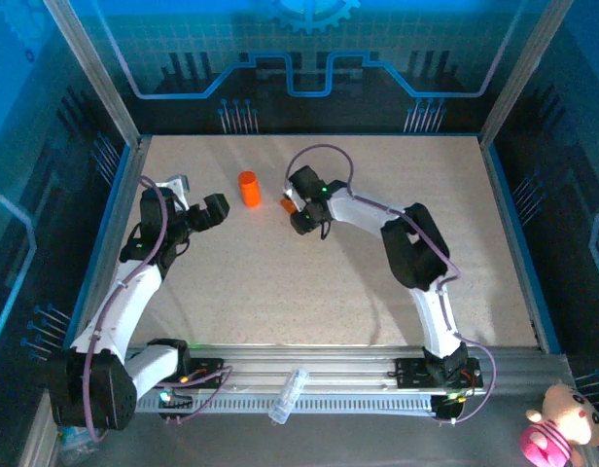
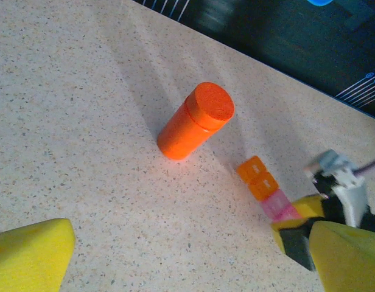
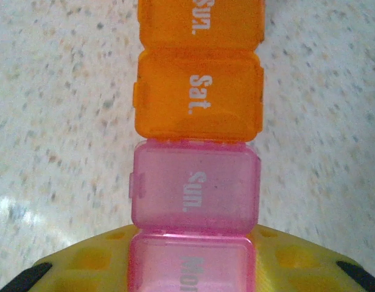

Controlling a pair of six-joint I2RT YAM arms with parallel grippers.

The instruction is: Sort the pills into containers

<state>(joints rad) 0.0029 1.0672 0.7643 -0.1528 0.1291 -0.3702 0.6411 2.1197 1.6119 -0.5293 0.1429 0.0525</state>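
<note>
The right gripper (image 1: pixel 294 208) is closed on the pink end of the containers (image 2: pixel 265 187), a strip lying on the table (image 1: pixel 280 292) just to the right of the orange bottle (image 2: pixel 195 121). The left gripper (image 1: pixel 200 202) stands wide open near the bottle's left side, holding nothing.

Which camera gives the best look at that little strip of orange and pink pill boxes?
The right wrist view: the containers sit close up, day labels readable on their lids. The left wrist view shows them small, beside the orange bottle. From the top they are a tiny orange speck.
</note>
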